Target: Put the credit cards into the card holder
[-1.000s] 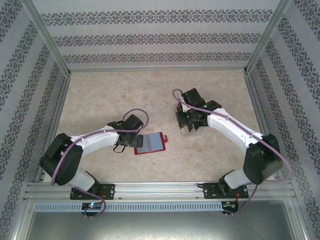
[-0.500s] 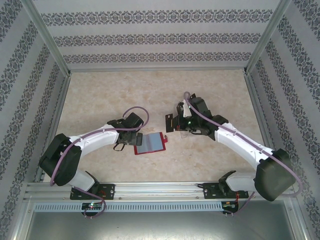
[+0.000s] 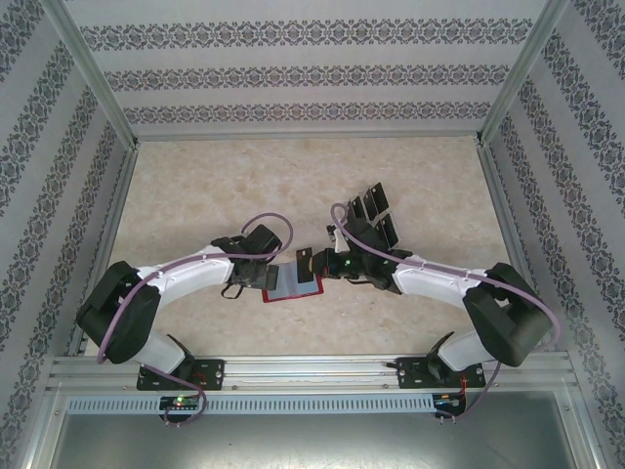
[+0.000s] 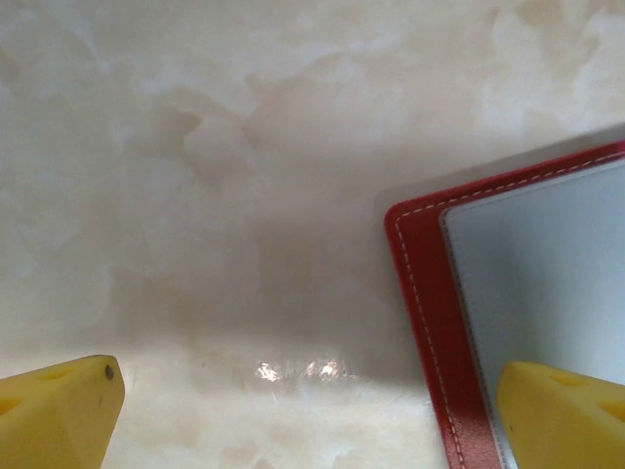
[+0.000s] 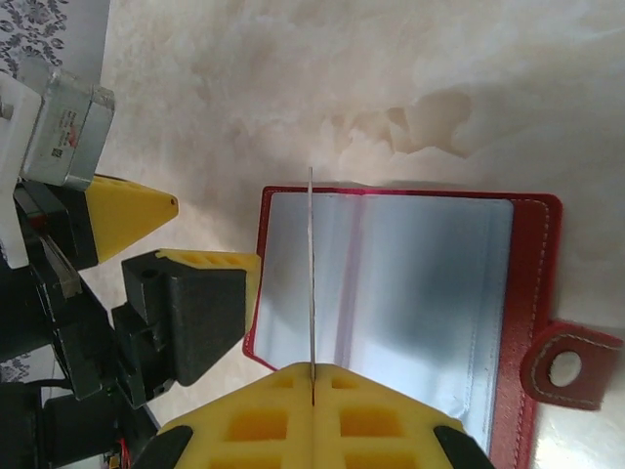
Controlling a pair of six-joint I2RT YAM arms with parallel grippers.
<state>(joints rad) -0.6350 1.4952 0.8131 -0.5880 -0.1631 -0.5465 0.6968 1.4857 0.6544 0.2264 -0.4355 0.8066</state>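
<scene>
Card holder lies open on the table, grey inside up, near the front edge and between the two grippers.

At its left edge is the left gripper, jaws spread wide and holding nothing. In the left wrist view one finger sits over the holder's corner and the other over bare table. Whether the first presses the cover down or only hovers above it, I cannot tell.

Just right of that, above the holder's right half, the right gripper is clamped on one card. The card is held on edge, so the right wrist camera sees it as a thin line reaching out from the fingertips over the grey lining. That line runs parallel to the pocket seams and appears just on the left gripper's side of them, with the clasp tab well off on the far side.

I judge the coming move turns on the card's position: the card is already lined up with the pocket mouth and needs only a small shift away from the tab, then a push in. The right arm does this, while the left is placed to steady the cover.

Farther right and back, the other cards stand upright, well apart from the holder.
</scene>
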